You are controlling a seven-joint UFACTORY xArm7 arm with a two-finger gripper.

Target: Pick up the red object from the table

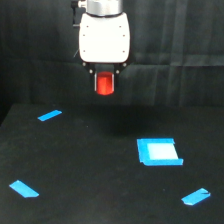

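The red object point(105, 84) is a small stubby red-orange cylinder held between the dark fingers of my gripper point(105, 86). The gripper is shut on it, below the white gripper body point(104, 36). The cylinder hangs well above the black table point(90, 165), in front of the black curtain. A faint shadow lies on the table below it, toward the exterior view's right.
A light blue square point(159, 152) lies on the table at the exterior view's right. Blue tape strips lie at the back left point(49, 115), front left point(24, 189) and front right point(195, 197). A black curtain point(180, 45) hangs behind.
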